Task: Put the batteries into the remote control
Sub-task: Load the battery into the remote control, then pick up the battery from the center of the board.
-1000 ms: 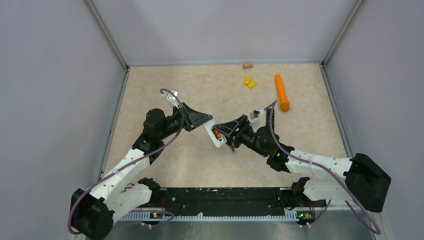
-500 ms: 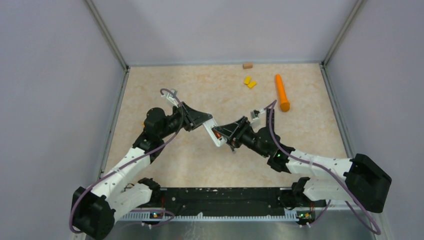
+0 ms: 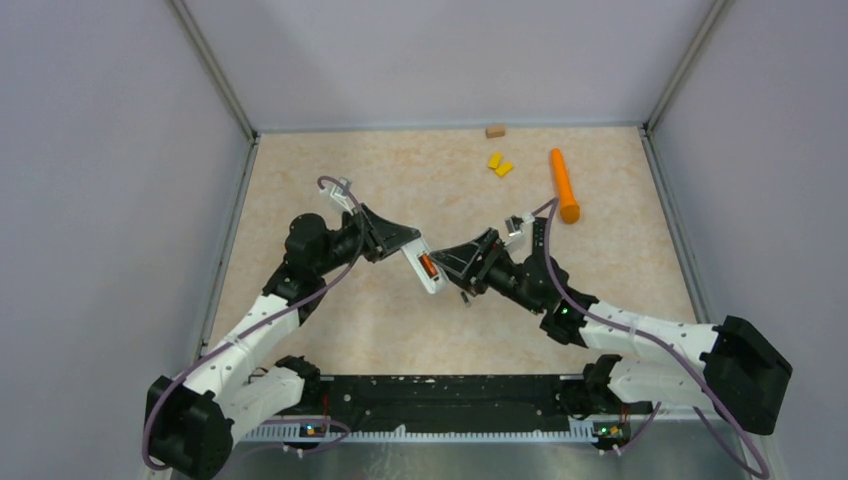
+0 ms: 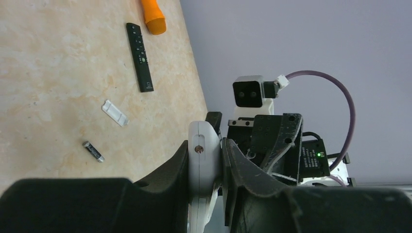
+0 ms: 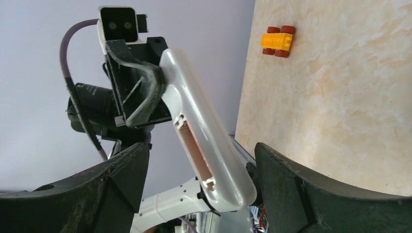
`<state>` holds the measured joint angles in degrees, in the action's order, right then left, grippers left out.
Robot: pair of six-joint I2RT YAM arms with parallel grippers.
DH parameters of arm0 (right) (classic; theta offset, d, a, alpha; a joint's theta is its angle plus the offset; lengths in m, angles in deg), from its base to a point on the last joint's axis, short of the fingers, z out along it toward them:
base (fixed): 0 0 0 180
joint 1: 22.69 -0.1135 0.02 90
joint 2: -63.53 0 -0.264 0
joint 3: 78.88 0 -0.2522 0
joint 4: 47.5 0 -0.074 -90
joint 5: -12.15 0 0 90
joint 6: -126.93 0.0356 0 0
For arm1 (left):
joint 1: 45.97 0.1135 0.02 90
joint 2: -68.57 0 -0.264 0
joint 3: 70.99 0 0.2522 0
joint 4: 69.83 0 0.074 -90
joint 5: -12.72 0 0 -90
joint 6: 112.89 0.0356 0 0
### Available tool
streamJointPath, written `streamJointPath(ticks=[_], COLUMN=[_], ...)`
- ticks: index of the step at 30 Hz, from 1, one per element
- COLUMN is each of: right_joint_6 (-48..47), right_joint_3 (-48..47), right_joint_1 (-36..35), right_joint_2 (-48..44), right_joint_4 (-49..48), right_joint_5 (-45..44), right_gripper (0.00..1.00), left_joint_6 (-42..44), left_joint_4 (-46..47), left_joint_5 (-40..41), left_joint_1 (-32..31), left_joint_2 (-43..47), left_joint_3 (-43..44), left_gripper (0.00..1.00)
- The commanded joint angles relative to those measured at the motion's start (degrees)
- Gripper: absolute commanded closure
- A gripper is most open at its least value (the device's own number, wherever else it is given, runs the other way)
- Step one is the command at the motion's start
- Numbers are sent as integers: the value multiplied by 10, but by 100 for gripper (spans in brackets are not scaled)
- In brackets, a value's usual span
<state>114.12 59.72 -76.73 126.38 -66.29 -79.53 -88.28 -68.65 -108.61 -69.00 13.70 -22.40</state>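
right claw [image 3: 463, 266] backed off, left claw [image 3: 404, 245] has the remote [image 3: 437, 282]
It points to 5 o'clock, orange-red battery [image 3: 427, 266] seated; right claw, tighter a second ago, gapes around its free end. The left wrist view catches a dark battery [image 4: 93, 151] on the surface [image 4: 58, 97], 7 o'clock of a white cover [image 4: 115, 113].

Left arm [image 3: 250, 335]: reaches forward and inward from base. Left gripper [image 3: 402, 243]: at upper-left end of white remote [image 3: 428, 272], fingers [image 4: 170, 167] clamped on both its sides. Right arm [image 3: 640, 328]: reaches inward from opposite side. Right gripper [image 3: 458, 268]: at remote's right, jaws spread wide, straddling its lower end.
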Motion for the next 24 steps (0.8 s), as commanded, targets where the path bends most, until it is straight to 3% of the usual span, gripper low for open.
streamJointPath(ticks=[1, 6, 9, 12, 15, 24], right_joint_6=[-43, -195, -350, -449, -486, -536], right_joint_3=[-12, -60, -114, -137, -129, -139], right_joint_1=[17, 54, 60, 60, 60, 51], right_joint_2=[-26, -38, -29, -4, 23, 142], right_joint_4=[-14, 118, 255, 347, 378, 421], right_joint_5=[14, 42, 12, -19, -13, -41], right_gripper=[20, 27, 36, 48, 52, 50], left_joint_6=[36, 109, 176, 206, 227, 278], left_joint_4=[3, -82, -155, -179, -180, -190], left_joint_5=[-16, 15, 80, 130, 158, 193], left_joint_1=[12, 27, 32, 34, 33, 33], left_joint_2=[19, 39, 67, 106, 140, 186], left_joint_3=[8, 18, 19, 2, -13, -21], left_gripper=[100, 100, 100, 100, 100, 100])
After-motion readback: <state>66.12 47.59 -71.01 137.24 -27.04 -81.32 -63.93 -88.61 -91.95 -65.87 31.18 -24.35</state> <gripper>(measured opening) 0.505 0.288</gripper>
